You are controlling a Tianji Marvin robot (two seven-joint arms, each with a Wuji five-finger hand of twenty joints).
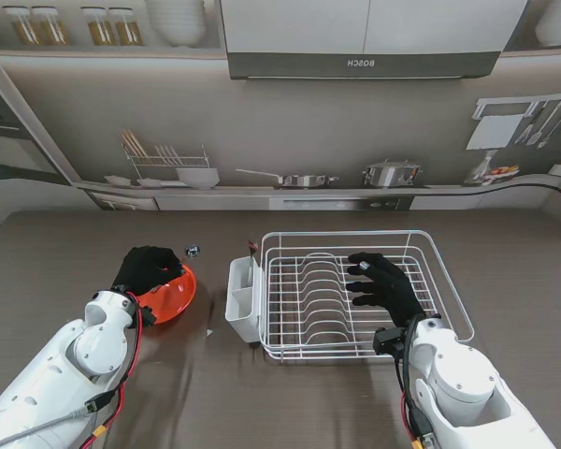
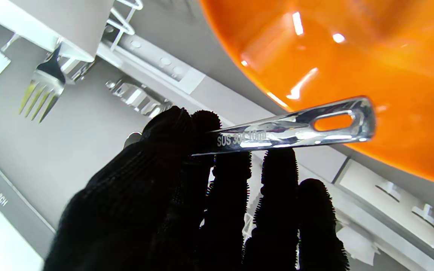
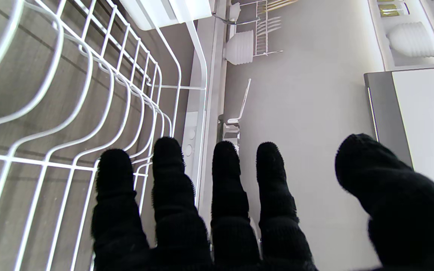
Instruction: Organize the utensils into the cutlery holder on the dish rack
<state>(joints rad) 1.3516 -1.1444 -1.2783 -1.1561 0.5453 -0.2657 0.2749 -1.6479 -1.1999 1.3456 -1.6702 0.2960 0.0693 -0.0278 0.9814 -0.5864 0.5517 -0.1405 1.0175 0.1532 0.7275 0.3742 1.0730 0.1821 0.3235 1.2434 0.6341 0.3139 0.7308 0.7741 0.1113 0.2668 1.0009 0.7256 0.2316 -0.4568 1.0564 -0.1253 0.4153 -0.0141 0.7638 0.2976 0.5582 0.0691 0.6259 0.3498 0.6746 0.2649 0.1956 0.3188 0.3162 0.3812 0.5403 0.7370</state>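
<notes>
My left hand (image 1: 148, 269) hovers over an orange bowl (image 1: 176, 299) on the left of the table. In the left wrist view the hand (image 2: 202, 195) is shut on a steel utensil (image 2: 288, 130). Its slotted handle end sticks out past the fingers in front of the bowl (image 2: 371, 56), and its working end is mostly hidden behind them. The white cutlery holder (image 1: 242, 301) hangs on the left end of the white wire dish rack (image 1: 453, 299). A fork (image 2: 42, 90) stands in the holder with its tines up. My right hand (image 1: 383, 285) is open, fingers spread, above the rack wires (image 3: 51, 113).
A small dark and shiny object (image 1: 192, 250) seen just beyond the bowl is the working end of the steel utensil in my left hand. The brown table runs back to a printed kitchen backdrop (image 1: 355, 112). The rack's plate slots (image 1: 323, 295) hold nothing.
</notes>
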